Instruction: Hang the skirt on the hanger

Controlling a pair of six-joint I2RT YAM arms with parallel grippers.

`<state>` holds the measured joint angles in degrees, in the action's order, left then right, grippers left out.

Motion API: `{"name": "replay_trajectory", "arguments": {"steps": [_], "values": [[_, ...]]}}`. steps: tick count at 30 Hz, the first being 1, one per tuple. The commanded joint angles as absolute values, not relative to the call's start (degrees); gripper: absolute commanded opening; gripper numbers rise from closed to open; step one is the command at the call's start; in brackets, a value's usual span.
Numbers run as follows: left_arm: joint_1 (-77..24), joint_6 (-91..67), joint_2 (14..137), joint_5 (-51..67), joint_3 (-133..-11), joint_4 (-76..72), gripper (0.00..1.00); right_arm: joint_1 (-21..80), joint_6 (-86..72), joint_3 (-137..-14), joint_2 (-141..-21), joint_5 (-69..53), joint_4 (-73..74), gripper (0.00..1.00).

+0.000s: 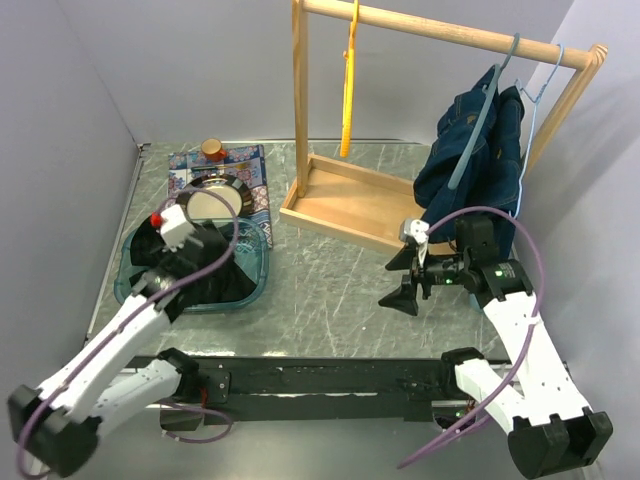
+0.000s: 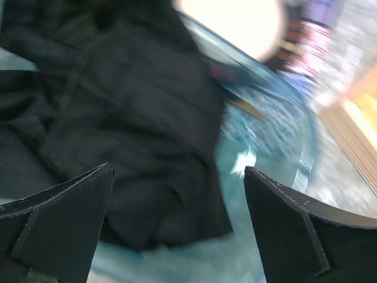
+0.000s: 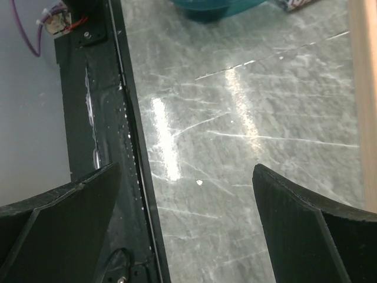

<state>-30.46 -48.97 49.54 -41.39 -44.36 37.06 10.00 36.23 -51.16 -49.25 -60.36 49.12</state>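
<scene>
The black skirt lies crumpled in the teal basket at left, beneath the left gripper's wide-open jaws; the right gripper, centre right, also gapes empty.

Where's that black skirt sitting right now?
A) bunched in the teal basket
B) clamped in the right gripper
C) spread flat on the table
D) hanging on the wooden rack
A: the black skirt lies crumpled inside the teal basket, with the open left gripper hovering over it.
</scene>
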Motion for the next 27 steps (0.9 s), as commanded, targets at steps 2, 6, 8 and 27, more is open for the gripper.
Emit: {"name": "replay_trajectory", "arguments": {"steps": [2,6,8,27], "values": [[-17.8,-46.2,54.4,-28.0,-43.4,26.1,0.98,10.5,39.8,-45.3,-50.0,-62.8,43.9,1.0],[-15.9,-50.4,66.2,-29.5,-46.6,29.1,0.96,10.5,38.9,-45.6,-51.8,-60.4,43.2,1.0],[-15.3,-51.2,73.2,-28.0,-48.5,30.1,0.94,10.5,39.9,-46.1,-52.5,-60.6,44.8,1.0],[-15.6,-36.7,54.2,-19.4,-63.6,32.7,0.01,10.5,41.2,-45.4,-48.5,-60.8,46.4,1.0]]}}
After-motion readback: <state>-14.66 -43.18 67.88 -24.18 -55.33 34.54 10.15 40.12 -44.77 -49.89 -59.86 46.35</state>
